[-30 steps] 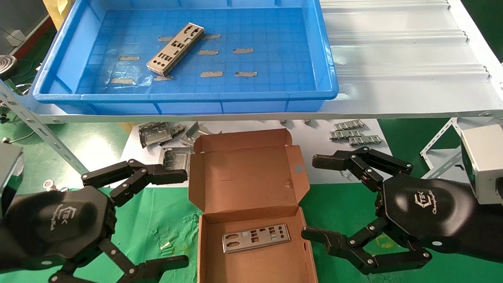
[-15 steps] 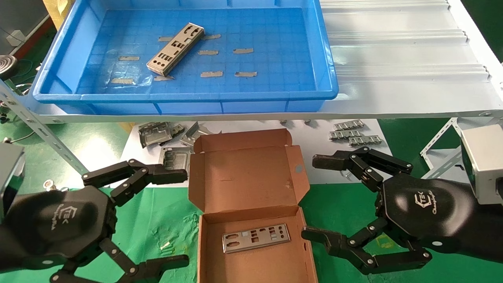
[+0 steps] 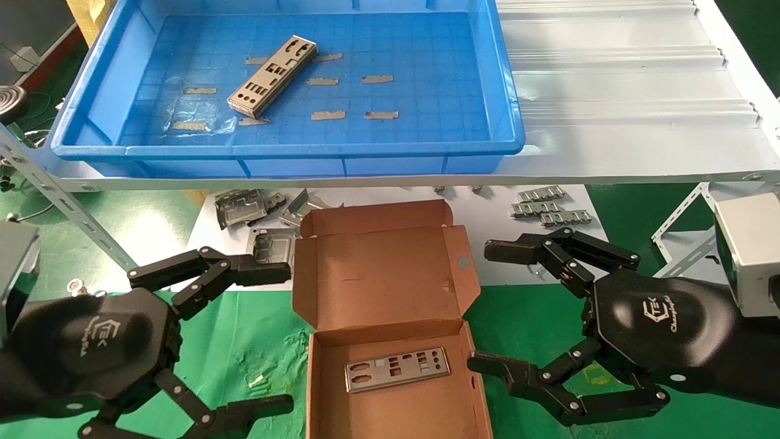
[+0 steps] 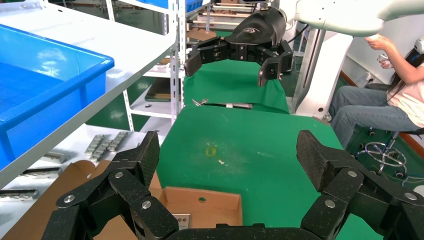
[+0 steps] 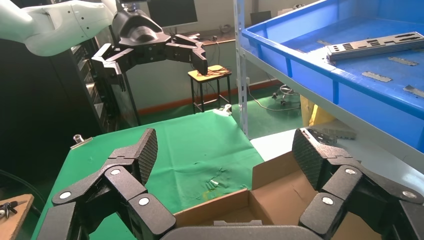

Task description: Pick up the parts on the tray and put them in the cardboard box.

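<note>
**Both grippers hang open beside the cardboard box; a stack of parts in the tray, one in the box**

Head view: the cardboard box point(image 3: 390, 341) lies open on the green bench point(image 3: 244, 341), its lid folded back toward the shelf. One part point(image 3: 397, 368) lies flat on the box floor. Behind the box, up on the white ribbed shelf point(image 3: 621, 91), the blue tray point(image 3: 481, 79) holds a stack of parts, lying at an angle among strips of brownish tape. The left gripper point(image 3: 289, 336) hovers just left of the box with its fingers spread wide and empty. The right gripper point(image 3: 477, 306) hovers just right of the box, its fingers likewise spread and holding nothing. Bent grey metal frames point(image 3: 244, 207) and small ridged strips point(image 3: 548, 207) lie on white sheet behind the box.

Left wrist view: the left gripper's fingers point(image 4: 145, 155) stand wide apart above the box; the right gripper point(image 4: 227, 65) shows across the bench, open.

Right wrist view: the right gripper's fingers point(image 5: 145, 150) stand wide apart over the box edge; the left gripper point(image 5: 155, 62) shows beyond, open. The stack in the tray point(image 5: 375, 45) is visible on the shelf.
</note>
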Motion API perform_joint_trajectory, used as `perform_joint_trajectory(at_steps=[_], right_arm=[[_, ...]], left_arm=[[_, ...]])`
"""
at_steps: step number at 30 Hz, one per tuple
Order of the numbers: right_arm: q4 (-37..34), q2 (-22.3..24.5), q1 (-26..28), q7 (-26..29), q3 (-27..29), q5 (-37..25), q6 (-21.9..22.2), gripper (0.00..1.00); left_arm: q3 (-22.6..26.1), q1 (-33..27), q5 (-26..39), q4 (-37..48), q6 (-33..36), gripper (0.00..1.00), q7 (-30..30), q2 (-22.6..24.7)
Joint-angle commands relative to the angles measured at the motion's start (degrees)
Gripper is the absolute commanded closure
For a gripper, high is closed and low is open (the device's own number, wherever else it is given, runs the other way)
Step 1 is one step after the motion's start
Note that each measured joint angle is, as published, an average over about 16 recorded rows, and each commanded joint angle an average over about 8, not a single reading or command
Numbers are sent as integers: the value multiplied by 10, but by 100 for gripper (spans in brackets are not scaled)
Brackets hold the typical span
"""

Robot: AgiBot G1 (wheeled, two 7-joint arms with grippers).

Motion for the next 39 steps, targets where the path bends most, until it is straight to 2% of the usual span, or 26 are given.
perform_joint_trajectory(at_steps=[1,39], right_arm=[[0,0,0,0,0,0,0,0],[0,0,0,0,0,0,0,0]], left_arm=[[0,0,0,0,0,0,0,0],[0,0,0,0,0,0,0,0]])
